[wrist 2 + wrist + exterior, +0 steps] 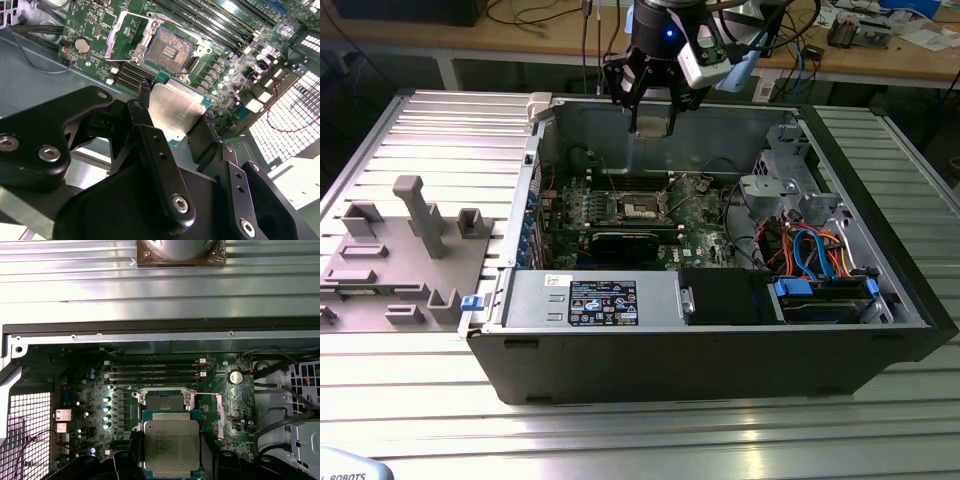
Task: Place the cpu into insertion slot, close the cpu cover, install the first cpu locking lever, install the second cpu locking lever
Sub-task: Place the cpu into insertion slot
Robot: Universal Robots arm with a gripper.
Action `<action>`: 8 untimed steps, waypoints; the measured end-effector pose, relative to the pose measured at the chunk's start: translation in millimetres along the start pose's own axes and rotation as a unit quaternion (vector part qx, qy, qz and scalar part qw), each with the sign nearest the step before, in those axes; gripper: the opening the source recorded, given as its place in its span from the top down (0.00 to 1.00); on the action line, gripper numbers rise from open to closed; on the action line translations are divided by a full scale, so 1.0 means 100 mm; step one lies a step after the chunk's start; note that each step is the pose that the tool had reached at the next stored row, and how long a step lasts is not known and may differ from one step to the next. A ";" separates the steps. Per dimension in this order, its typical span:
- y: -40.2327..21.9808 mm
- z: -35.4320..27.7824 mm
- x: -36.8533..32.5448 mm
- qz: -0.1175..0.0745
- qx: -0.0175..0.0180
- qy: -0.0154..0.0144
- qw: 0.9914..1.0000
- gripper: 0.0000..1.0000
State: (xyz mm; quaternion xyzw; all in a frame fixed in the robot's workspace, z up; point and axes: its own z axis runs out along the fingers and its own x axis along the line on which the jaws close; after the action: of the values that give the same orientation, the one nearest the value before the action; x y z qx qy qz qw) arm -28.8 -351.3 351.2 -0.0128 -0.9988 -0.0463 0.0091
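here, no step is finished: the insertion slot (172, 50) lies bare and the cpu cover (146, 39) stands swung open beside it, so seating, closing and both lever steps remain. the tool (175, 112) is clamped on the cpu (171, 442) by two edges, chip held flat, the arm (665, 30) poised high above the slot over the open computer case (720, 340).

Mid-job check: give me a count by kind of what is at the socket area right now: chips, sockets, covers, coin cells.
cpu, gripped by the gripper above the board: 1
insertion slot, empty: 1
cpu cover, swung open beside the slot: 1
coin cell: 1
Total: 4
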 end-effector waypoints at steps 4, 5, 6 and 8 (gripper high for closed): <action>-0.001 0.010 0.000 0.000 0.000 0.000 1.000 0.45; -0.001 0.013 0.000 0.000 0.000 0.000 1.000 0.45; -0.001 0.015 0.000 0.000 0.000 0.000 1.000 0.45; -0.002 0.019 0.000 0.000 0.000 0.000 1.000 0.45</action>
State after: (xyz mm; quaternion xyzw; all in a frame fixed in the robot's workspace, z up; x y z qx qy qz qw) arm -28.8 -351.3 349.3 -0.0128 -0.9988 -0.0463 0.0091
